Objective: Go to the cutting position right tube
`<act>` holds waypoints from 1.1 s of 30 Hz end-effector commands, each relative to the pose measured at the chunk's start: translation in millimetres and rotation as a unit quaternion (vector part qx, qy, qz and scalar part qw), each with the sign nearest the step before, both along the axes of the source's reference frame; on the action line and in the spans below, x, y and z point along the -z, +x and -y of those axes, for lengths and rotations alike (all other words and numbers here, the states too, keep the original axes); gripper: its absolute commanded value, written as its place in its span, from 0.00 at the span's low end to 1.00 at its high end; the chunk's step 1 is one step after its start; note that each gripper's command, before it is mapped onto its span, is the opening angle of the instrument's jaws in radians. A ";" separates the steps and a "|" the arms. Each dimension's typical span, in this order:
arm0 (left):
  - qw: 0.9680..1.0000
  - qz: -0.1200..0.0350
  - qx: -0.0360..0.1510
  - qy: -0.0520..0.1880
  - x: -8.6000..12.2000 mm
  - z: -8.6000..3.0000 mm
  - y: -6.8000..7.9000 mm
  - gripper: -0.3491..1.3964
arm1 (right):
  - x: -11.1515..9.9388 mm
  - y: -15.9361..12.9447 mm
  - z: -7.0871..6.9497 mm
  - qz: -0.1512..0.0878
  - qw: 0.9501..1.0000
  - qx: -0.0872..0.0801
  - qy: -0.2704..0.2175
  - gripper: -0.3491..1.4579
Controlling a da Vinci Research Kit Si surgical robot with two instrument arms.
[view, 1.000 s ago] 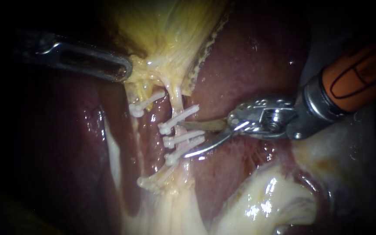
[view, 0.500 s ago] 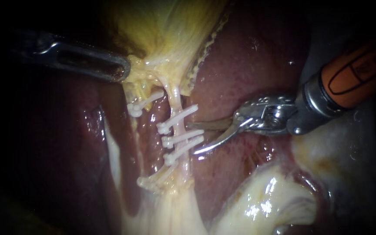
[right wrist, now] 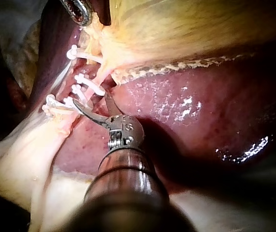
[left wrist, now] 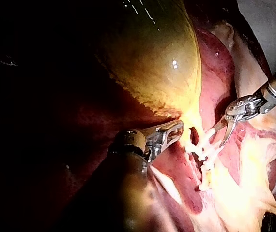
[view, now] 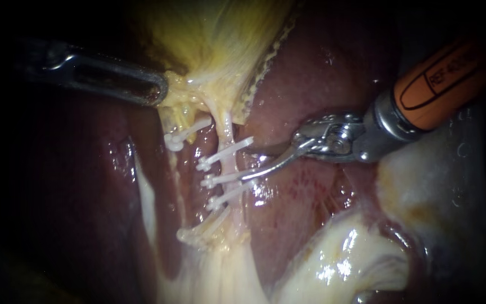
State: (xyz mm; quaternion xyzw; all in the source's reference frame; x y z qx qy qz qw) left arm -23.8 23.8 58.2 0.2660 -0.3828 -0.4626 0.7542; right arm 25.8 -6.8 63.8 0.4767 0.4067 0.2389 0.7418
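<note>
Where the right instrument (view: 244, 164) ends, its two slim blade-like jaws stand apart. A clear gap shows between them and nothing is held.

- **Jaws:** the upper one is dark, the lower one bright and curved.
- **Right tube (view: 229, 168):** it lies straight ahead of the tips, just beside them. I cannot tell whether they already touch it. Its long axis runs from the gallbladder's neck down to the pale tissue below, and the jaws meet it crosswise, close to square.
- **Clips:** three white ones cross the tube, namely the top clip (view: 224, 153), the middle clip (view: 220, 179) and the third clip (view: 223, 198).
- **Tips against clips:** the upper jaw's tip sits just under the free end of the top clip, and the lower jaw's tip lies against the free end of the middle clip. The open gap therefore faces the bare stretch of tube between those two.
- **Next move (judgement):** a short advance along the jaws' own line should bring the tube into the gap. The lower jaw may snag the middle clip.
- **Left instrument (view: 163, 93):** it is farther off and well apart from the tube. Its jaws look closed on the gallbladder (view: 220, 45) at its lower edge, holding the neck taut.
- **Liver (view: 322, 79):** it lies beyond.
</note>
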 end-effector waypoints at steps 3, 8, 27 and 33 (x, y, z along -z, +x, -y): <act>1.000 0.000 0.000 0.000 0.0 0.0 0.0 0.00 | -0.2 0.7 0.0 -0.024 0.999 0.010 0.030 0.85; 1.000 0.000 0.000 0.000 -0.1 0.0 -0.1 0.00 | -0.5 2.1 0.1 -0.037 0.998 0.014 0.055 0.85; 1.000 -0.001 0.001 0.000 -0.2 0.0 -0.5 0.00 | -1.2 6.7 2.7 -0.055 0.993 -0.011 0.103 0.87; 1.000 -0.001 0.001 0.000 -0.2 0.0 -0.5 0.00 | -1.7 7.0 2.7 -0.048 0.993 -0.025 0.106 0.87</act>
